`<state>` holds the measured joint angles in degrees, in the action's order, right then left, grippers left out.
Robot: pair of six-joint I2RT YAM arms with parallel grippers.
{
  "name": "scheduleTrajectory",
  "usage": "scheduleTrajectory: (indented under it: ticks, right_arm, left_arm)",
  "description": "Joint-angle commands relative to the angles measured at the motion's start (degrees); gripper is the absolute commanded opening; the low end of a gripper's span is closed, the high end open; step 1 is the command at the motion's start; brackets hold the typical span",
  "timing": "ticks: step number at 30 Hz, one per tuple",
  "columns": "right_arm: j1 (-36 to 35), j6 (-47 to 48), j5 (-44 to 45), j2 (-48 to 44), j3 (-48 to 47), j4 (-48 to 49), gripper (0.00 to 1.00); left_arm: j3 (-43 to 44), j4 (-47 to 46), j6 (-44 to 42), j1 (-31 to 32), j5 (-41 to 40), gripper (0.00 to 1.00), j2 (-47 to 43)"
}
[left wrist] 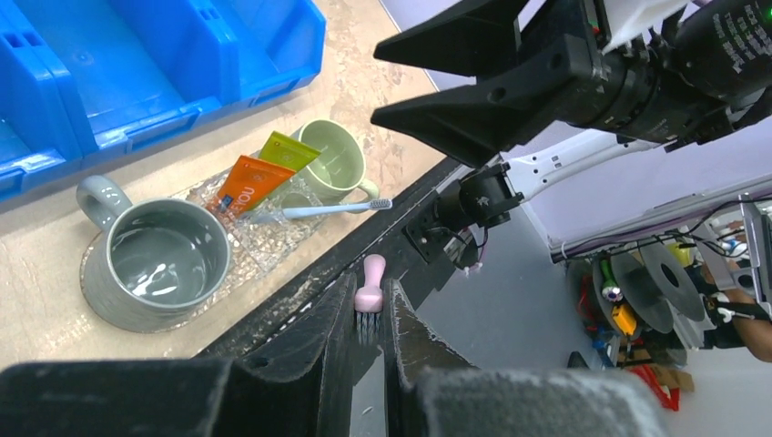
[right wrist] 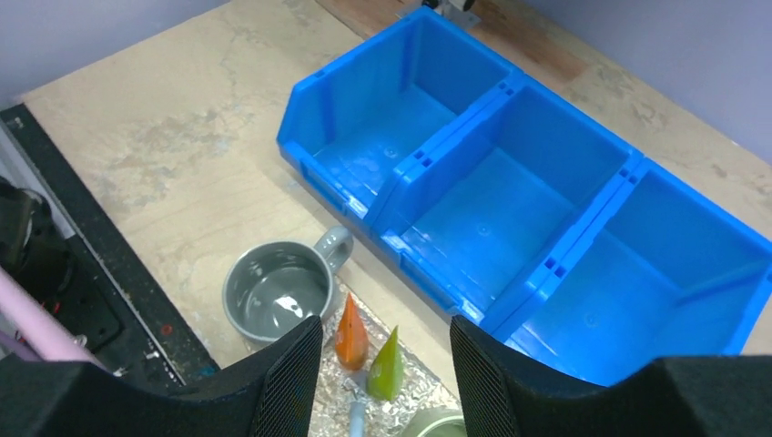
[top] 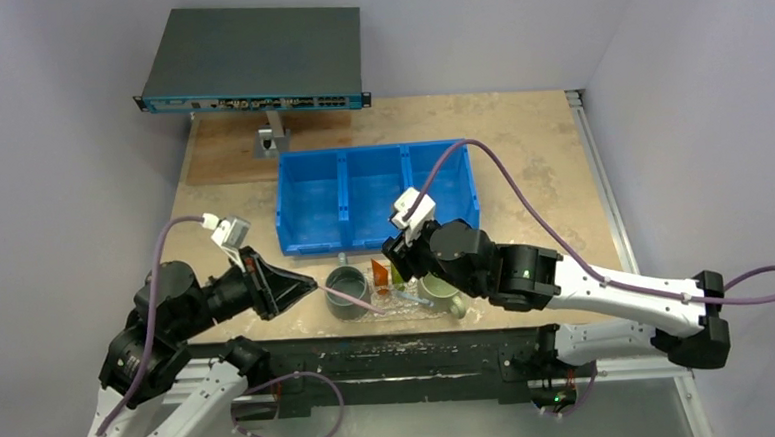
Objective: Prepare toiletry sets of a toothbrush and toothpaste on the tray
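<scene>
Toothbrush [left wrist: 370, 278] in left hand [left wrist: 369, 314], right hand [right wrist: 382, 335] spread

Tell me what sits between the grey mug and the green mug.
The orange tube and green tube, side by side on the tray, a pale toothbrush beside them; clearest in the left wrist view.

Glittery, pebbled clear plastic tray [left wrist: 269, 244] is carrying an orange tapered tube [left wrist: 248, 182] and a lime-green tapered tube [left wrist: 287, 150], with a glossy grey ceramic mug [left wrist: 168, 264] and a pale-green ceramic mug [left wrist: 337, 164] sitting at either end of it.

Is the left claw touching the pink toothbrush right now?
Touching. Left wrist view shows the left claw shut on the pink toothbrush, its bristle end pinched between both fingers.
</scene>
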<state>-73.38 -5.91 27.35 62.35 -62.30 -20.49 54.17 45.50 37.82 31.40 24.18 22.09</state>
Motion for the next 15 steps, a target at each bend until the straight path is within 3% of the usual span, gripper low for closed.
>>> scheduleTrajectory:
  ticks: [1, 6, 12, 15]
  right_arm:
    - [2.9, -2.7, -1.2, -0.6, 1.0, 2.7, 0.56]
    - [6.1, -3.8, -1.7, -1.9, 2.7, 4.1, 0.57]
    - [8.5, -4.0, -3.2, -3.0, 4.7, 5.0, 0.58]
    - [8.8, -4.0, -3.5, -3.7, 5.5, 5.1, 0.58]
  left_arm:
    - [2.4, -1.5, -1.5, 1.9, -2.1, 0.0, 3.0]
    - [4.2, -1.8, -1.6, 10.7, -11.7, 0.0, 7.4]
    - [10.9, 1.6, -3.3, 36.9, -40.3, 0.0, 16.9]
    - [14.5, 3.3, -4.0, 43.5, -48.2, 0.0, 21.9]
